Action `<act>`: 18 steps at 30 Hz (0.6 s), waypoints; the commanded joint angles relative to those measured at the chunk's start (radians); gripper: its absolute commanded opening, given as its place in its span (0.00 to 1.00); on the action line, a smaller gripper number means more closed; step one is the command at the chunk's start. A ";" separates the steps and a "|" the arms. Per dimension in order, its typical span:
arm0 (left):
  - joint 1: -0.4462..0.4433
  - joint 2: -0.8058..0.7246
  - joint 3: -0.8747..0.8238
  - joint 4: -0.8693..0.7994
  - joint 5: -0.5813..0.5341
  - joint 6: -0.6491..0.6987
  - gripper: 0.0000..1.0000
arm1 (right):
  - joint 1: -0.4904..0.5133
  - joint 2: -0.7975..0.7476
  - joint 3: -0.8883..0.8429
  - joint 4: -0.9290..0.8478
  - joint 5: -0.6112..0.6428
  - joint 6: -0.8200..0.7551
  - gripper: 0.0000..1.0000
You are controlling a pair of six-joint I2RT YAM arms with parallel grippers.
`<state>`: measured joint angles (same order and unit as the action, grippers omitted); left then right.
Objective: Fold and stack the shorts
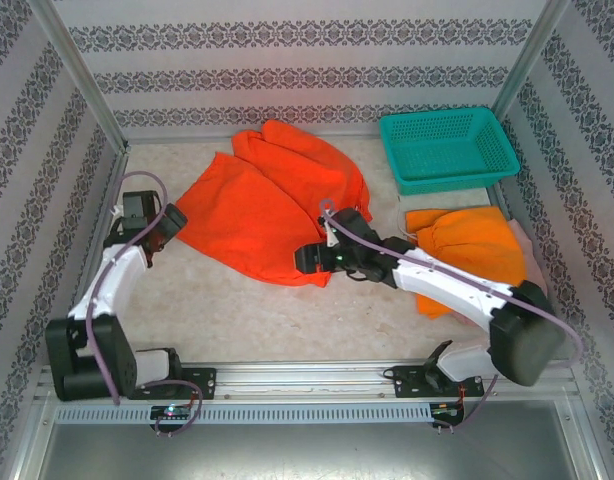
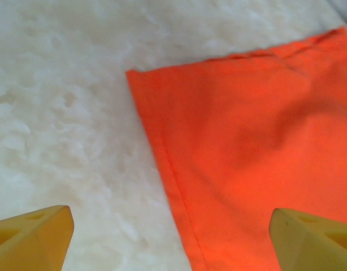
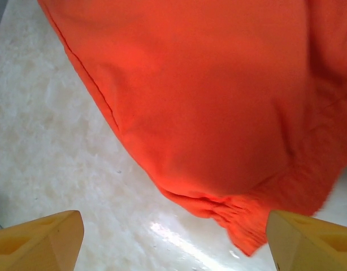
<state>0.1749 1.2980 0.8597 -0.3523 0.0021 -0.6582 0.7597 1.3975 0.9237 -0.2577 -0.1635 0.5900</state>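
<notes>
Pale mottled counter inside patterned walls. The left gripper, spread wide and empty, hangs at the left edge of the bright orange shorts heaped mid-counter. The right gripper, equally wide and empty, hangs over their near hem. The right arm partly hides a folded orange pair.

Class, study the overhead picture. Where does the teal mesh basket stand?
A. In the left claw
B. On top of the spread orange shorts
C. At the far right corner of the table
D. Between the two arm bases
C: the teal basket stands at the far right corner, beyond the folded orange shorts and to the right of the spread orange shorts.
</notes>
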 commanded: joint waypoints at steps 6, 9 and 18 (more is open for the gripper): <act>0.127 0.313 0.172 0.075 0.136 -0.003 0.74 | 0.016 0.156 0.063 0.063 0.010 0.162 0.84; 0.145 0.424 0.249 0.054 0.173 0.003 0.70 | 0.014 0.181 0.057 0.062 0.009 0.157 0.84; 0.149 0.624 0.427 -0.052 0.191 0.028 0.61 | 0.003 0.201 0.031 0.062 0.012 0.143 0.84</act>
<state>0.3145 1.8954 1.2449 -0.3344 0.1841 -0.6544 0.7742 1.5860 0.9600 -0.2077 -0.1627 0.7307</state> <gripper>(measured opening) 0.618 0.841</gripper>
